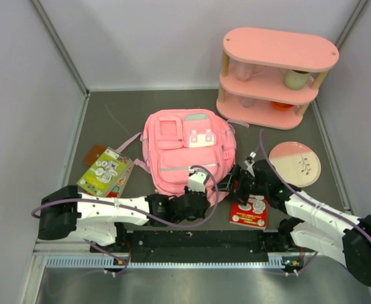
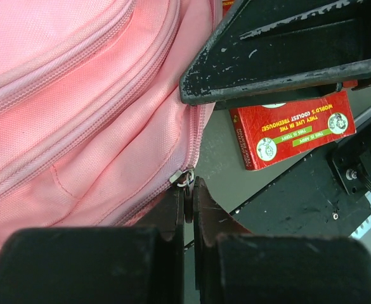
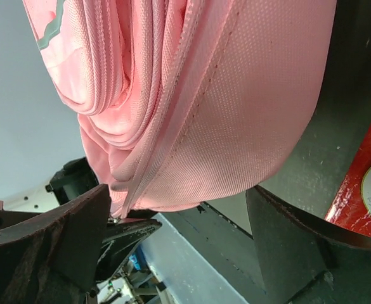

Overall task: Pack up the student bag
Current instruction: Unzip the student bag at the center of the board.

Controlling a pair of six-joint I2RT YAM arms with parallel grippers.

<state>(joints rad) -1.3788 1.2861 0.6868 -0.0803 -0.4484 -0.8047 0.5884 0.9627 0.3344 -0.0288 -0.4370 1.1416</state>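
1. Black fingers [image 2: 168,215] of the left gripper [image 2: 189,193] fill the bottom of the left wrist view. They are clenched on the small metal zipper pull [image 2: 186,179] at the end of a zip on the student bag [image 2: 77,107].
2. From above, the student bag [image 1: 188,149] lies flat in the middle of the grey table [image 1: 128,120]. Its front pockets face up and its lower edge points toward the arm bases.
3. Both grippers meet the bag at that near edge, the left gripper [image 1: 196,188] near its middle and the right gripper [image 1: 243,182] at its right corner.
4. Seen from its own wrist, the right gripper [image 3: 179,193] has its jaws released and standing wide. The bag's rounded pink side bulges into the gap between them, but nothing is clamped.
5. A red book [image 1: 248,212] lies flat on the table just right of the bag's near corner, partly under the right wrist.
6. A green book [image 1: 104,171] lies tilted to the left of the bag, close to a loose pink strap. A flat brown item [image 1: 95,154] sits at its far corner.
7. A pink and white plate [image 1: 294,163] sits to the right of the bag, apart from it.
8. A pink oval shelf unit [image 1: 275,76] stands at the far right, with cups on its shelves.
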